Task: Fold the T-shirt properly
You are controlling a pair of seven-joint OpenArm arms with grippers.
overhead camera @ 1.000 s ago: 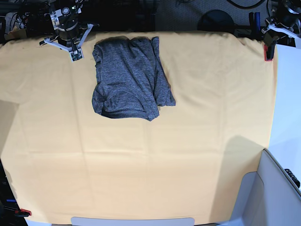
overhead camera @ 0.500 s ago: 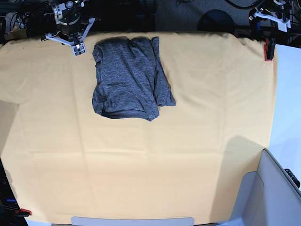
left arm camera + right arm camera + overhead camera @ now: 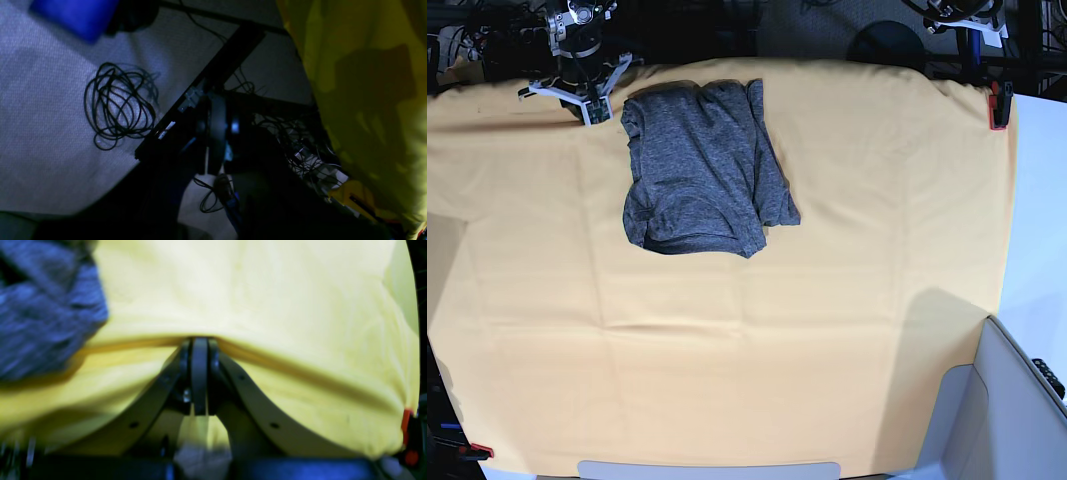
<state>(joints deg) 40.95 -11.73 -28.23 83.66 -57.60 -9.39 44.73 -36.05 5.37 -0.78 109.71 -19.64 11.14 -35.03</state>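
- Left wrist view: the camera looked past the edge of the table, down onto a grey floor with a loose coil of black cable (image 3: 120,105) and dark frame members. The yellow-orange cloth (image 3: 370,100) hung down along the right of this view. The left gripper (image 3: 213,133) appeared only as a dark shape with its jaws pressed together on nothing. The T-shirt was not visible here, which suggests this arm was parked clear of the work.
- Right wrist view: the right gripper (image 3: 199,373) had its jaws clamped flat against each other, empty, pressing a crease into the cloth near the far edge of the table. A blurred corner of the T-shirt (image 3: 43,316) lay to the left, apart from the jaws. A red clamp (image 3: 408,436) pinned the cloth at the right, probably to stop it sliding.
- Base view: the T-shirt (image 3: 702,170) sat as a compact, roughly rectangular grey bundle near the far edge of the table, toward the far left corner, its layers stacked with a few lumpy edges. The right gripper (image 3: 587,100) stood just beside the bundle's far left corner, not touching it. The left gripper (image 3: 967,15) was off the table near the far right corner. With both arms off the garment, the fold looked essentially finished.
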